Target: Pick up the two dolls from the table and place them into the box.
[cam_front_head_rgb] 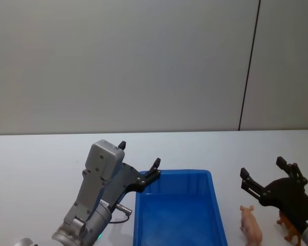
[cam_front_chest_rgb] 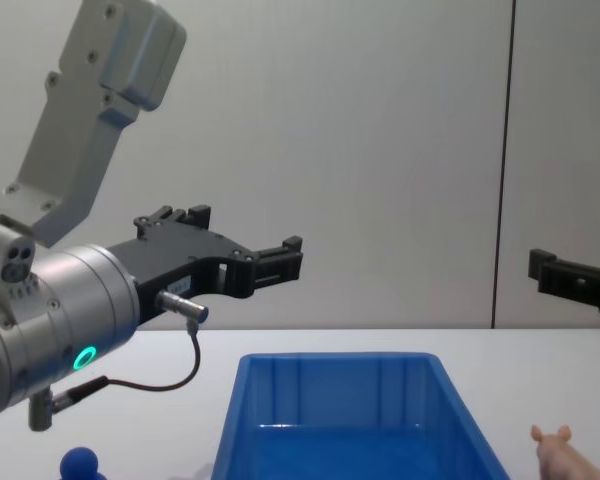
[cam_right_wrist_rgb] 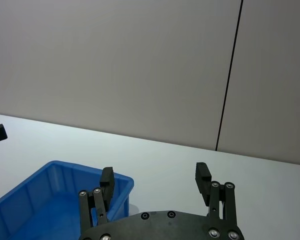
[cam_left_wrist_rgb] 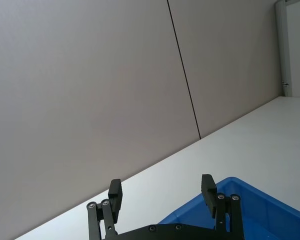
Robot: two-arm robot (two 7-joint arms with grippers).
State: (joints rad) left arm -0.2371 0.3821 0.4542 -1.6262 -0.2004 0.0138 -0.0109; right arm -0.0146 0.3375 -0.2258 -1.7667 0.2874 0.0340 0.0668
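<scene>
Left gripper (cam_front_head_rgb: 139, 154) hangs over the far left corner of the blue box (cam_front_head_rgb: 216, 205), fingers spread apart and holding nothing. Right gripper (cam_front_head_rgb: 263, 166) hovers, likewise spread and empty, above the white table (cam_front_head_rgb: 41, 164) to the right of the box. Both dolls are on the table there: the pink pig (cam_front_head_rgb: 251, 226) just beside the box's right wall, the brown doll (cam_front_head_rgb: 290, 231) farther right, partly hidden by that gripper.

The head camera looks forward and down over the table (cam_front_head_rgb: 36, 154) toward the wall (cam_front_head_rgb: 143, 61). The chest camera sits lower, looking level across the table. Both share the box (cam_front_head_rgb: 179, 173). Each wrist camera looks out close behind its own tool, the left gripper (cam_left_wrist_rgb: 161, 186) or right gripper (cam_right_wrist_rgb: 154, 174), at a box corner and the wall.
</scene>
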